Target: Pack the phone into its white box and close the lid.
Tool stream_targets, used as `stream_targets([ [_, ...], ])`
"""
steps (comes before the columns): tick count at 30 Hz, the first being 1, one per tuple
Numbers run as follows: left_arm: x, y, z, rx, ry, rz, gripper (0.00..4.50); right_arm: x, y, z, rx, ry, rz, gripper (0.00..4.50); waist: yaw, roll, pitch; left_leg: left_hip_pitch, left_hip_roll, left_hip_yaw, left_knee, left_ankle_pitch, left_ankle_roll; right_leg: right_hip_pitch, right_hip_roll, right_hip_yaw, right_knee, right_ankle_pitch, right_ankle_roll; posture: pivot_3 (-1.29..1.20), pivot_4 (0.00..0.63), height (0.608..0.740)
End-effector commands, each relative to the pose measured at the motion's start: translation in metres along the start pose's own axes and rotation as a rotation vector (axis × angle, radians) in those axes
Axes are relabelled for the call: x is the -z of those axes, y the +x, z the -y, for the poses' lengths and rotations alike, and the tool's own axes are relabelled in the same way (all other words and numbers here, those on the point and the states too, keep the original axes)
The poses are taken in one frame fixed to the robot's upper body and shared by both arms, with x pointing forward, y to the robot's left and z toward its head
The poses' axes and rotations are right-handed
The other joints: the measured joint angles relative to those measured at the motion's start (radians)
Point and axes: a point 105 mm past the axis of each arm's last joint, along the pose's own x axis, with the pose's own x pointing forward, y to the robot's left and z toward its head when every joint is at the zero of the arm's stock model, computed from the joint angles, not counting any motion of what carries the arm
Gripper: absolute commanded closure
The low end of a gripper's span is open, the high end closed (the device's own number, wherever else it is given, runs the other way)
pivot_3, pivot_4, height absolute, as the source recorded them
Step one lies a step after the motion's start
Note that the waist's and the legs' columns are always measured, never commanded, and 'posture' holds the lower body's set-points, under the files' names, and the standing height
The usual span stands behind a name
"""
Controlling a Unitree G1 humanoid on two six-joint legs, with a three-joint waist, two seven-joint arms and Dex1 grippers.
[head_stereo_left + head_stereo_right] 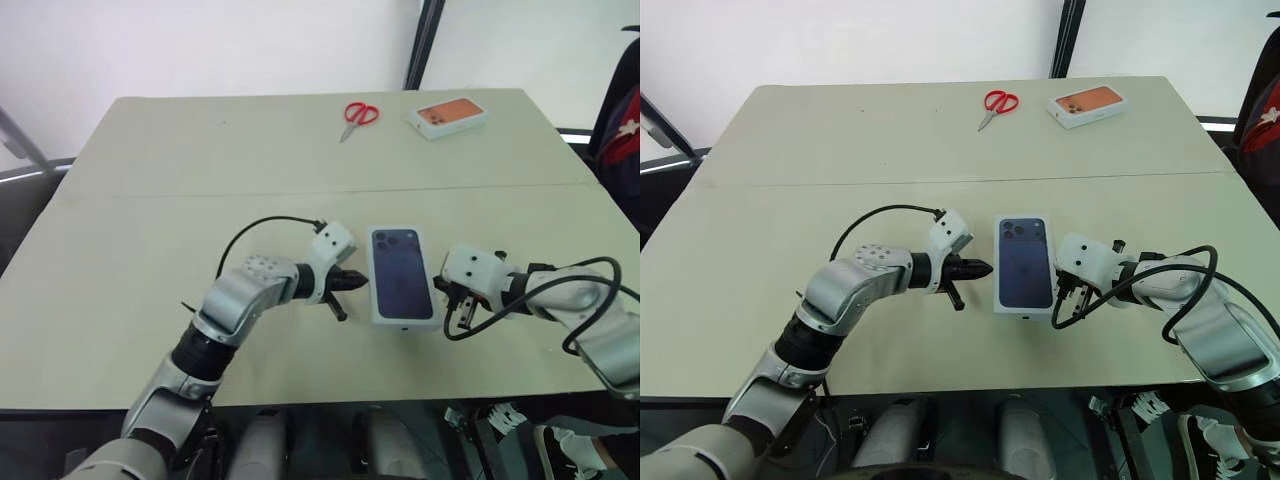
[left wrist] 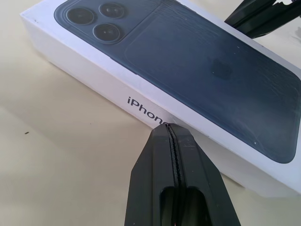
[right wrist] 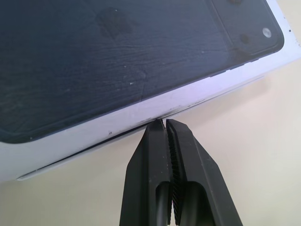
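Both grippers sit nearest, one on each long side of the closed white box (image 1: 402, 275), which lies flat on the table (image 1: 150, 210) with its lid (image 1: 1025, 262) on, the printed dark phone picture facing up. Its long axis runs away from the robot, with the camera cluster of the print at the far end. Left gripper (image 1: 358, 281), fingers pressed tight together and empty, points across at the box's left long wall, tips right at or just off it about midway along; the left wrist view puts them right by the lettering on that wall. Right gripper (image 1: 447, 295), also clenched on nothing, noses in from the opposite side toward the seam where lid meets tray on the right long wall; in the right wrist view the tips sit at that seam line, and contact is too close to call. So the box lies squarely between the two. Well beyond them, at the far edge, lie red-handled scissors (image 1: 357, 117) and an orange-topped box (image 1: 448, 116).
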Motion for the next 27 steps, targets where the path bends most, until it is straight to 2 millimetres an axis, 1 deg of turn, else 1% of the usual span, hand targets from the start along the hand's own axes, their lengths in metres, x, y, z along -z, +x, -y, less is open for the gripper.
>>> stream_targets([
  [1, -0.012, 0.002, 0.001, -0.004, 0.028, 0.040, 4.50, -0.011, -0.004, 0.009, 0.048, -0.029, 0.038, 4.38, 0.000, 0.000, 0.000, 0.000, 0.000, 0.000, 0.000, 0.000, 0.000, 0.000, 0.000, 0.000, 0.000, 0.000, 0.000, 0.00, 0.150, 0.740],
  [5, -0.013, 0.005, 0.003, 0.003, 0.029, 0.048, 4.50, -0.010, -0.004, 0.011, 0.056, -0.026, 0.035, 4.38, 0.000, 0.000, 0.000, 0.000, 0.000, 0.000, 0.000, 0.000, 0.000, 0.000, 0.000, 0.000, 0.000, 0.000, 0.000, 0.00, 0.150, 0.740],
  [14, -0.024, 0.006, 0.007, 0.022, 0.040, 0.084, 4.50, -0.008, -0.007, 0.012, 0.064, -0.022, 0.025, 4.38, 0.001, 0.000, 0.000, 0.000, 0.000, 0.000, 0.000, 0.000, 0.000, 0.000, 0.000, 0.000, 0.000, 0.000, 0.000, 0.00, 0.150, 0.740],
  [23, -0.022, 0.008, 0.007, 0.020, 0.044, 0.078, 4.50, -0.006, -0.007, 0.011, 0.068, -0.016, 0.020, 4.38, 0.001, 0.000, 0.000, 0.000, 0.000, 0.000, 0.000, 0.000, 0.000, 0.000, 0.000, 0.000, 0.000, 0.000, 0.000, 0.00, 0.150, 0.740],
  [27, -0.017, 0.008, 0.006, 0.013, 0.045, 0.064, 4.50, -0.004, -0.006, 0.008, 0.059, -0.013, 0.017, 4.38, 0.001, 0.000, 0.000, 0.000, 0.000, 0.000, 0.000, 0.000, 0.000, 0.000, 0.000, 0.000, 0.000, 0.000, 0.000, 0.00, 0.150, 0.740],
])
